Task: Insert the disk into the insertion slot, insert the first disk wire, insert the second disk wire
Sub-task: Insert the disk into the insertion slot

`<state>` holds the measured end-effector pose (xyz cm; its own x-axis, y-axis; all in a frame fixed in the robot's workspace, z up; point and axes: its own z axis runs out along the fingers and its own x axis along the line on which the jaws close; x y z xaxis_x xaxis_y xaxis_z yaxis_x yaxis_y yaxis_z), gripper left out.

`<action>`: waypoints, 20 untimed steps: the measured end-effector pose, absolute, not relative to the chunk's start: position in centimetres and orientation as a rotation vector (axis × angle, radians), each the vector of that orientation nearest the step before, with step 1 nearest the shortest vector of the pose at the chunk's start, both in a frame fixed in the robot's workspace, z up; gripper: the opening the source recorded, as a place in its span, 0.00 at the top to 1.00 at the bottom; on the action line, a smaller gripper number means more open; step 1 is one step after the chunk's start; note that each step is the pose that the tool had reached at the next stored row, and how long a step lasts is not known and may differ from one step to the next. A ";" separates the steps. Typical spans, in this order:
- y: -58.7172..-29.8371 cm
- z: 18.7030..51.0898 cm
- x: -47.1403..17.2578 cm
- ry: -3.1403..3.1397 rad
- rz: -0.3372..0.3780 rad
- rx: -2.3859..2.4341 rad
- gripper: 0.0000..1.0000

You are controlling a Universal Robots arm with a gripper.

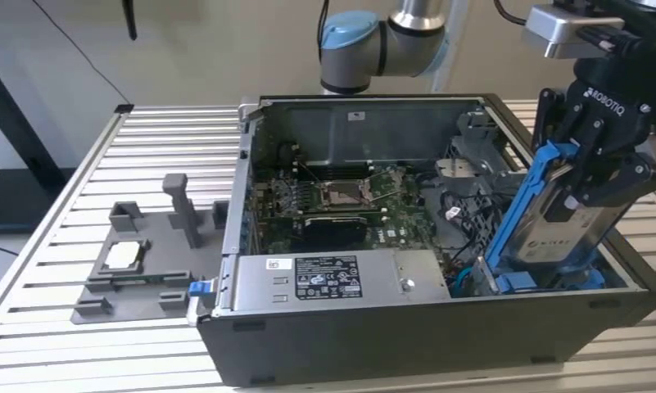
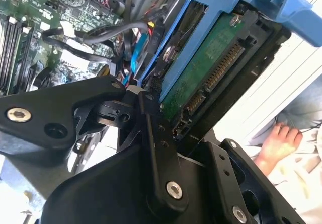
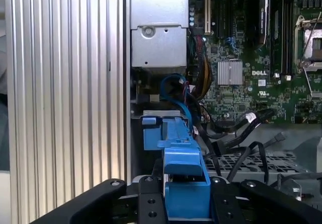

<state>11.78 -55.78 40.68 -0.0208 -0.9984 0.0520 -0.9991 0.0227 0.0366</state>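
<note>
The gripper [image 1: 592,176] is clamped on the disk [image 1: 576,214] and holds it tilted. The disk's lower end is at the insertion slot [image 1: 521,284], in the computer case [image 1: 415,344] on the exterior view's right. The disk carries a silver printed label [image 1: 554,239], and the long grey box [image 1: 409,282] carries a barcode label [image 1: 325,277].

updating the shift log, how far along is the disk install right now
Nothing finished yet. In hand: the pincer is shut on the disk, which stands tilted with its lower end at the insertion slot, not seated. Left: seating it and both wires; its connector is bare and black cables lie loose in the case.
</note>
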 end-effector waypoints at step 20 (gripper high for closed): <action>-55.6 38.8 11.8 -2.217 -0.021 2.170 0.67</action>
<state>11.84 -55.56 38.84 -0.0207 -0.9996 0.0184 -0.9991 0.0214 0.0372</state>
